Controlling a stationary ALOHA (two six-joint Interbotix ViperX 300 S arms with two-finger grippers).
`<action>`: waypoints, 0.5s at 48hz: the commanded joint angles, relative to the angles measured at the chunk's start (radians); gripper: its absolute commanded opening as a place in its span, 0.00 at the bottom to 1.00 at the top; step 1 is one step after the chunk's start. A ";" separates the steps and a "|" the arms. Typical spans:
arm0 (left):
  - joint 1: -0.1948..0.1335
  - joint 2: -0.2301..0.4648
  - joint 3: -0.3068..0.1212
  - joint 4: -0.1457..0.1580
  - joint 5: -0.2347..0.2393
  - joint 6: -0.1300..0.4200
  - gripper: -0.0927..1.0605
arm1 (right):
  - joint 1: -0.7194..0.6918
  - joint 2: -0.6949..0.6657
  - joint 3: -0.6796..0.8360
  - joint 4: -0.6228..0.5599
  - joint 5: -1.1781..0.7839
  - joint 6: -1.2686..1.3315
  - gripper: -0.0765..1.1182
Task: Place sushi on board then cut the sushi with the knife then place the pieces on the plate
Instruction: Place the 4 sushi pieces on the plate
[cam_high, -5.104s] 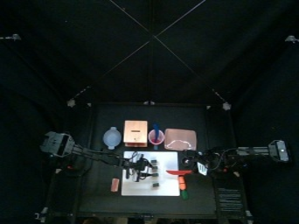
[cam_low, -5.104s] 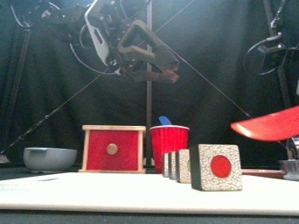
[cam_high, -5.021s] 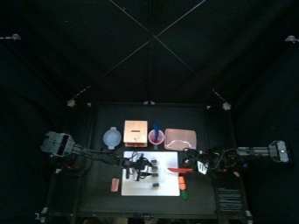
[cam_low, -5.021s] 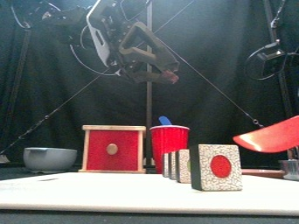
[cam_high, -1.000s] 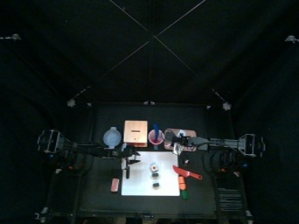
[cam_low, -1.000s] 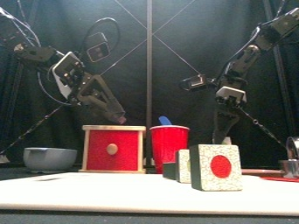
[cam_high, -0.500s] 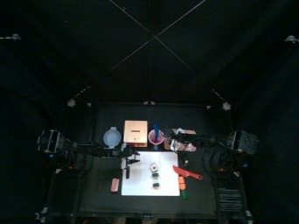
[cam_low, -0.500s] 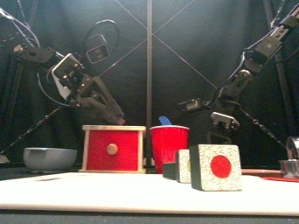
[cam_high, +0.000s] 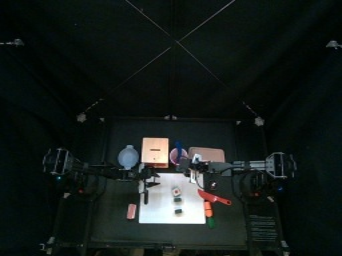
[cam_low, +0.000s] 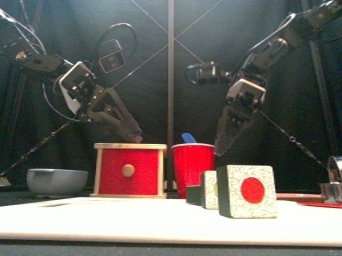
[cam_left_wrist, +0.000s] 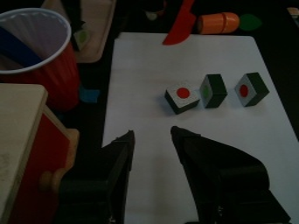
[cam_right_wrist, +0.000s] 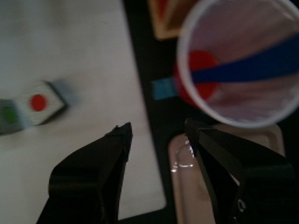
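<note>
Three sushi pieces stand apart on the white board (cam_high: 187, 215): one (cam_left_wrist: 179, 98), a second (cam_left_wrist: 212, 90), a third (cam_left_wrist: 250, 88). In the front view the nearest piece (cam_low: 243, 190) shows its red centre. The red knife (cam_high: 211, 199) lies at the board's right edge, free of both grippers. My right gripper (cam_right_wrist: 156, 131) hangs open and empty beside the red cup (cam_right_wrist: 239, 66), which holds the blue knife (cam_right_wrist: 251, 63). It is high over the table in the front view (cam_low: 226, 132). My left gripper (cam_left_wrist: 152, 134) is open over the board's left end, holding nothing.
The wooden box (cam_high: 155, 152), the red cup (cam_high: 179, 155) and the pink tray (cam_high: 206, 157) line the back, with the bowl (cam_high: 128, 156) at the left. An orange toy (cam_left_wrist: 216, 22) lies beside the knife, off the board.
Five seconds ago my right gripper held the red knife by the board; the knife now lies down. Over the last second that gripper opened, rose and swung toward the cup. The left arm drew back left.
</note>
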 joint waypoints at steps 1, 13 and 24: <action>0.003 -0.011 -0.012 -0.003 -0.003 0.000 0.76 | 0.078 0.002 -0.043 -0.005 0.000 0.011 0.79; 0.006 -0.011 -0.012 -0.002 -0.003 -0.002 0.76 | 0.141 0.043 -0.061 0.023 0.021 0.002 0.81; 0.008 -0.011 -0.011 -0.002 -0.003 -0.002 0.76 | 0.170 0.081 -0.081 0.020 0.040 -0.005 0.85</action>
